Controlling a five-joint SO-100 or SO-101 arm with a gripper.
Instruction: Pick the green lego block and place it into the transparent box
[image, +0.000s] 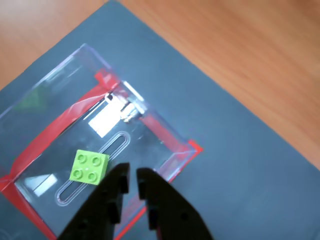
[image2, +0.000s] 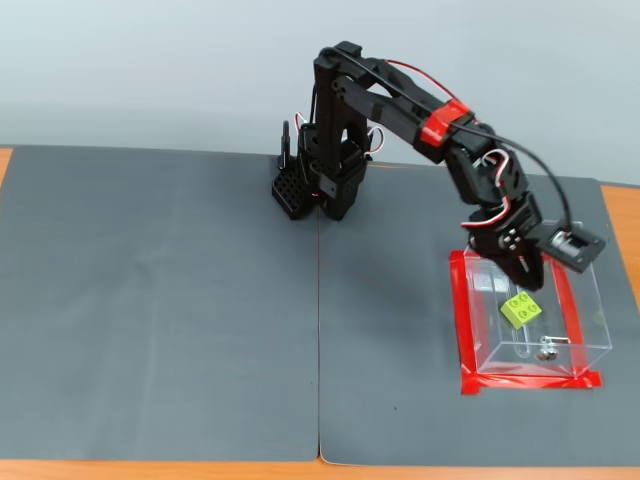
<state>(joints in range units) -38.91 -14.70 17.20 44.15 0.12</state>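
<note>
Closest to my wrist camera is the gripper (image: 132, 179), its two black fingers nearly together with only a thin gap and nothing between them. The green lego block (image: 89, 167) lies studs-up on the floor of the transparent box (image: 165, 134), across the long slot (image: 92, 167) in the base and clear of the small metal fitting (image: 128, 109). In the fixed view the gripper (image2: 527, 278) hangs over the box's far end, above the block (image2: 520, 309); I can't quite tell its height above the rim. I judge the placing done. Red tape (image2: 530, 382) edging the box presumably pins it to the grey mat (image2: 160, 300).
</note>
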